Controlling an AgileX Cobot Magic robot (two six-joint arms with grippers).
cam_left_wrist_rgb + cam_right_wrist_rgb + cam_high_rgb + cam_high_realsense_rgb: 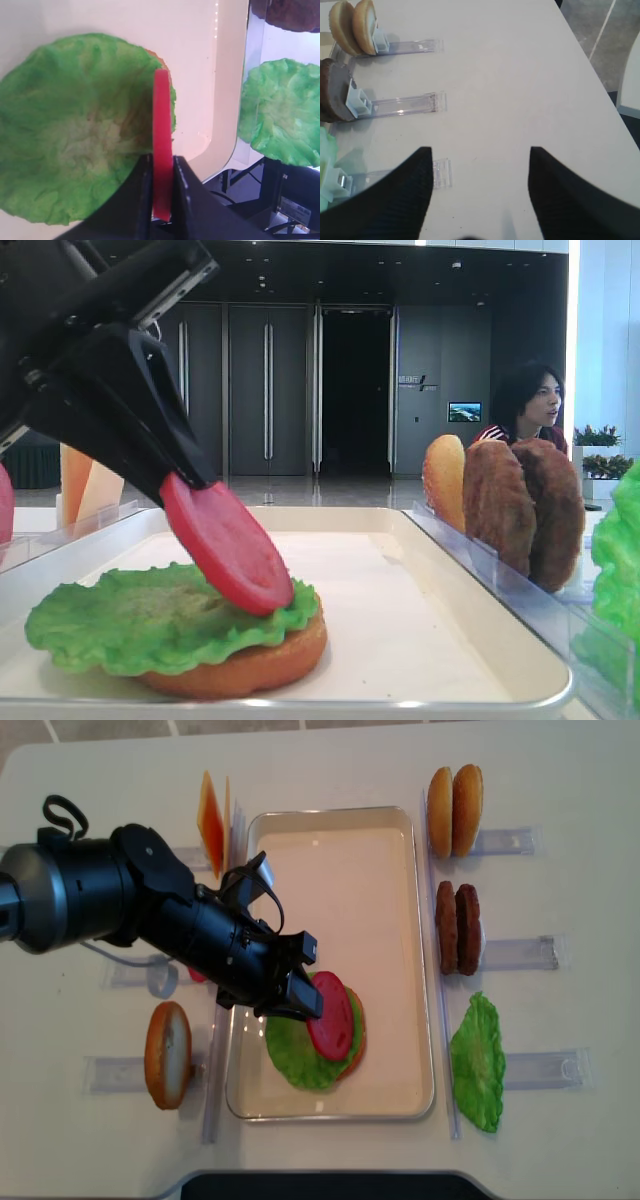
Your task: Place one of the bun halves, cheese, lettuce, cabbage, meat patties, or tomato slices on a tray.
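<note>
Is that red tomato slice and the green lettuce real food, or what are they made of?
Probably toys, not food. The tomato slice looks like matte plastic or rubber: even red, smooth, stiff in the left gripper. The lettuce looks like soft molded plastic or foam: uniform bright green, thick crinkled surface. The bun half beneath seems glossy orange plastic.

You saw the right gripper [480, 192] hanging over the bare white table [520, 75], its dark fingers [395, 200] spread wide apart. Along the tray's right edge stood clear racks [405, 104] — two bun halves [355, 27] at the top, dark meat patties [334, 92] below, green lettuce [326, 165] lowest.
</note>
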